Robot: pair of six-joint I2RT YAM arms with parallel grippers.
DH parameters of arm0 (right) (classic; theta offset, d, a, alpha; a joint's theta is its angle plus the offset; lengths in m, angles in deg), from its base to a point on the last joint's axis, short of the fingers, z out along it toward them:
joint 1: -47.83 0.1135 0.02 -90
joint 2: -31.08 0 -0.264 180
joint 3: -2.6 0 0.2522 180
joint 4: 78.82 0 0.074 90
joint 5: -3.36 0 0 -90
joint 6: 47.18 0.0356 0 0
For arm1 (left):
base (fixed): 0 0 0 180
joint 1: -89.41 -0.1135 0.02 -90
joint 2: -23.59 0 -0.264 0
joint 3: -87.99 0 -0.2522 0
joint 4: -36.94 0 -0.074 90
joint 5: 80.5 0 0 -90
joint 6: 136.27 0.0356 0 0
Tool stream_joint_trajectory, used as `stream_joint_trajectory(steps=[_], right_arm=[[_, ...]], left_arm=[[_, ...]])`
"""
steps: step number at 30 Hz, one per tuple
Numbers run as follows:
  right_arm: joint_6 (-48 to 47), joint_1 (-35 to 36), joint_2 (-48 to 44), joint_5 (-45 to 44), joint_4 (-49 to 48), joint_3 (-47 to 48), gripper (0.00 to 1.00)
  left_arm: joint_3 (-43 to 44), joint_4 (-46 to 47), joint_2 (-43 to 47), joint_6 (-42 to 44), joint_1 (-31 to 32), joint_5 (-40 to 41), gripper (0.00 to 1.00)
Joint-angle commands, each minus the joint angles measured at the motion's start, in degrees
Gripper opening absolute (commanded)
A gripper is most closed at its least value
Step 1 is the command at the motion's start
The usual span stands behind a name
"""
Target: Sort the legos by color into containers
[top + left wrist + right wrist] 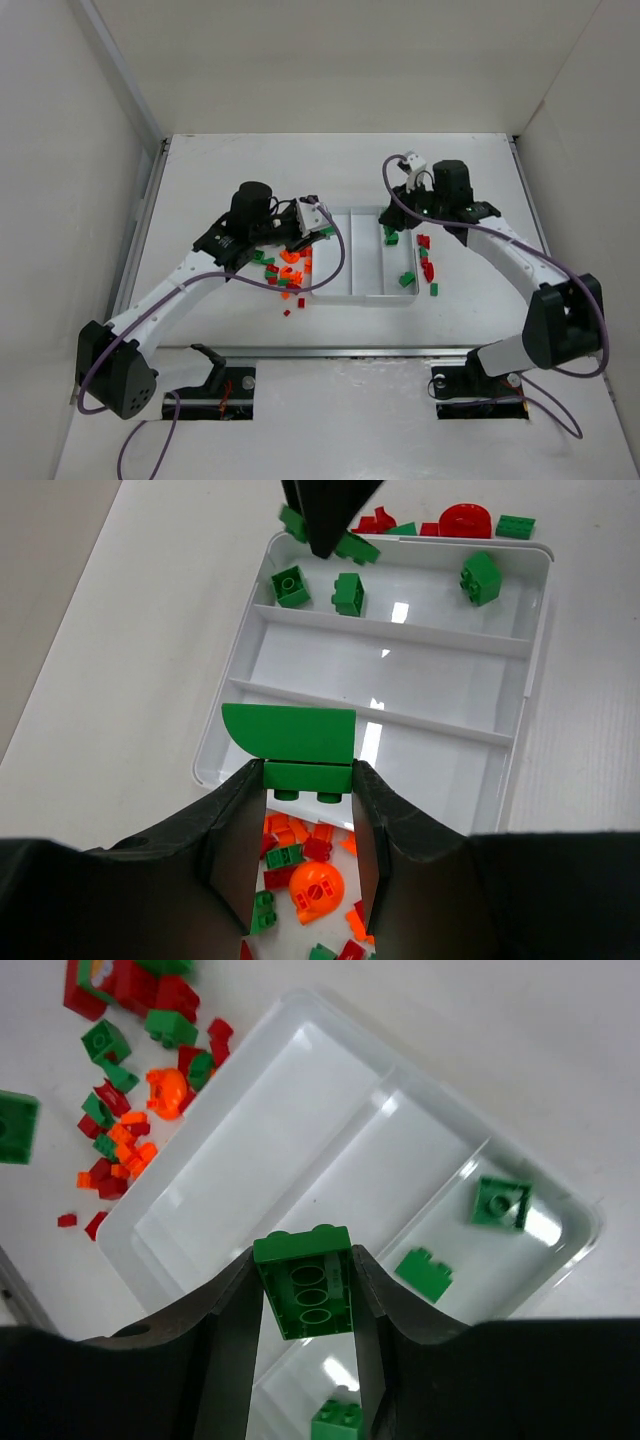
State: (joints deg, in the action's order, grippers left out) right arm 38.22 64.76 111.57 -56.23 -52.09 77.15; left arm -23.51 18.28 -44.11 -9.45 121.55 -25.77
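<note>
Left gripper (308, 782) clamps green brick (290, 735), sides hidden.

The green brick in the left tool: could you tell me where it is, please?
Left wrist view: the green brick is pinched in the left tool over the tray's left edge, beside the loose pile.

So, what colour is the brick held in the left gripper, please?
Green; the brick shows best in the left wrist view.

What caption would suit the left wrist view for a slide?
Left gripper holds a green brick at the edge of the white tray, whose far compartment contains green bricks.
</note>
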Motion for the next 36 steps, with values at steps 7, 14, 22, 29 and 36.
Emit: stream_joint_trajectory(steps=[7, 14, 22, 29, 36], right_arm=[[13.57, 0.3, 6.17, -8.78, 6.63, 0.29, 0.27], [14.44, 0.3, 3.36, -13.45, 8.3, -1.03, 0.64], [11.46, 0.3, -2.43, -11.52, 9.7, 1.51, 1.0], [9.42, 6.89, -3.67, -1.79, 12.0, 12.95, 1.0], [18.75, 9.79, -0.43, 13.17, -4.71, 11.88, 1.0]], left_arm=[[-1.13, 5.08, 2.57, -2.36, -0.15, 1.96, 0.0], [-3.58, 6.13, 3.63, -3.41, -0.15, 2.48, 0.0], [-4.12, 7.19, 3.63, -1.06, 0.38, 1.43, 0.0], [-4.12, 8.42, 3.63, 5.01, 0.38, -0.15, 0.0], [-2.45, 10.17, 3.1, 8.18, 1.43, 0.37, 0.0]])
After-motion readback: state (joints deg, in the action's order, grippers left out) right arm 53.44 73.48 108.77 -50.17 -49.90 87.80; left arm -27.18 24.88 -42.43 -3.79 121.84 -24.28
